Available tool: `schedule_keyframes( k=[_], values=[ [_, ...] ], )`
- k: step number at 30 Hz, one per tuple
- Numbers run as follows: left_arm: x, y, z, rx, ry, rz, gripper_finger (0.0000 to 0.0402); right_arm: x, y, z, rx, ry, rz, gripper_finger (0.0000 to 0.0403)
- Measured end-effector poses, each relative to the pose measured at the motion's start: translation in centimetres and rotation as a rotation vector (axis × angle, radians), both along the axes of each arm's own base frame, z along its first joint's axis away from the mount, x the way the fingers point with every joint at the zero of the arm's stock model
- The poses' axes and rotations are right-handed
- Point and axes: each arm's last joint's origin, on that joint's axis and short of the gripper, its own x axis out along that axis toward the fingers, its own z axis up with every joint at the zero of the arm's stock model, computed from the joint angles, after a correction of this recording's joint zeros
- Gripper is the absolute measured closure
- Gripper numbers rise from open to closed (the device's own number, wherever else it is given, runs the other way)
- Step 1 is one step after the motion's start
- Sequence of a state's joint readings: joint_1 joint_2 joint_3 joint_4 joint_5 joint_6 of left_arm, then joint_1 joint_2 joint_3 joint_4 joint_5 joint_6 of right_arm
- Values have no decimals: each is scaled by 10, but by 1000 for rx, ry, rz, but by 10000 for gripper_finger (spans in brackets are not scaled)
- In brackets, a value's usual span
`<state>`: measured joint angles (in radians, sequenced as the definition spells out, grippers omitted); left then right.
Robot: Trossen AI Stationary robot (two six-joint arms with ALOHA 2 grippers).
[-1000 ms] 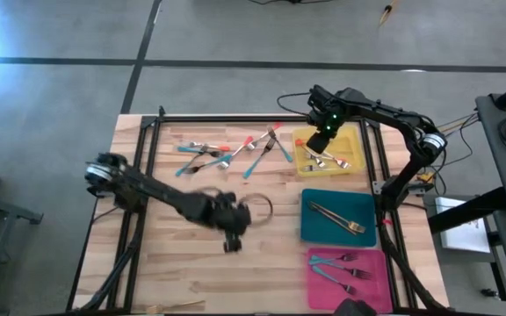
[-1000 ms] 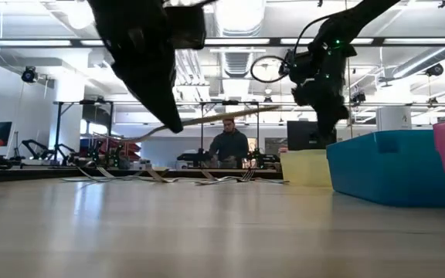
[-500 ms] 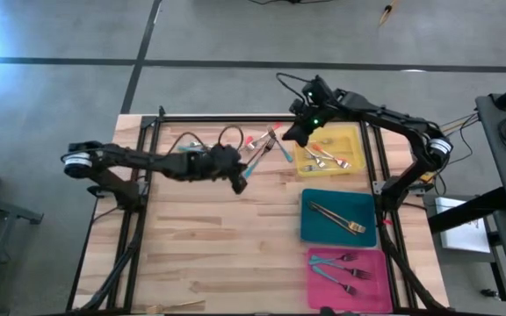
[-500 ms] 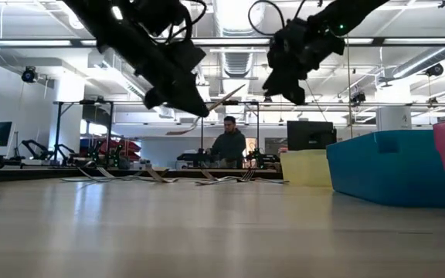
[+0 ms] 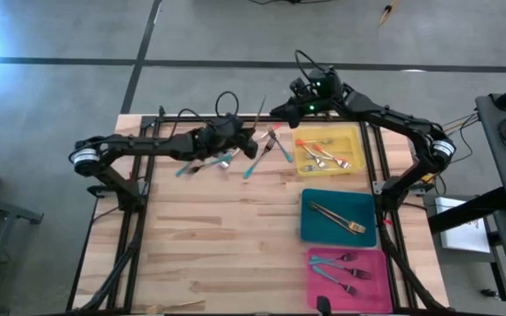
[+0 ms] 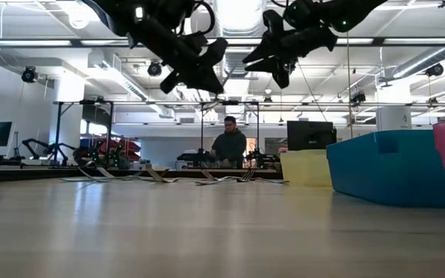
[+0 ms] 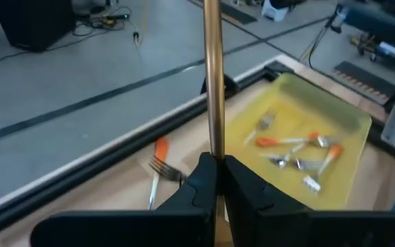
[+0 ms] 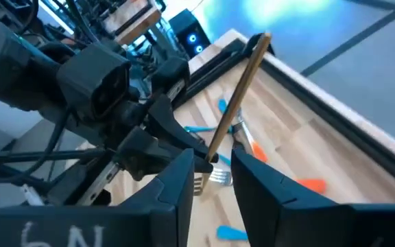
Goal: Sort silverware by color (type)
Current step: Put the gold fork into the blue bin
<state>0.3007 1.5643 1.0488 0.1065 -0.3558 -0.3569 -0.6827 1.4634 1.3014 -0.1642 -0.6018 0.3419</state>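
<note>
Room: a wide workshop hall; a person (image 6: pixel 229 145) sits far behind the tabletop (image 5: pixel 227 246).
Tabletop: light wood, with loose silverware (image 5: pixel 257 149) at its far side.
Left hand (image 5: pixel 246 139): raised above the loose silverware, pressed together on a gold utensil (image 7: pixel 213 75) that points away from it.
Right hand (image 5: pixel 279 111): raised at the far edge, close to the left hand, fingers (image 8: pixel 177 189) spread apart, holding nothing.
Yellow tray (image 5: pixel 355 140): red-orange-handled forks (image 5: pixel 323 156).
Teal tray (image 5: pixel 365 207): gold pieces (image 5: pixel 336 216).
Pink tray (image 5: pixel 372 260): teal-handled forks (image 5: pixel 334 271).

Gold utensil (image 7: pixel 213 82) top cut off
</note>
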Motion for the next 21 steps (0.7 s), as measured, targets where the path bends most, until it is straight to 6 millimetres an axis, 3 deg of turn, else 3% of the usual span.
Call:
schedule_keyframes(
  k=[6, 12, 21],
  values=[
    [4, 8, 21, 21, -66, 20, 401, 3, -2, 5, -42, -54, -6, 275],
    [12, 17, 23, 23, -70, 37, 401, 10, -7, 6, 3, -89, -195, 236],
    [27, 22, 24, 24, -66, 28, 401, 11, -11, 6, -2, -101, -257, 238]
  ],
)
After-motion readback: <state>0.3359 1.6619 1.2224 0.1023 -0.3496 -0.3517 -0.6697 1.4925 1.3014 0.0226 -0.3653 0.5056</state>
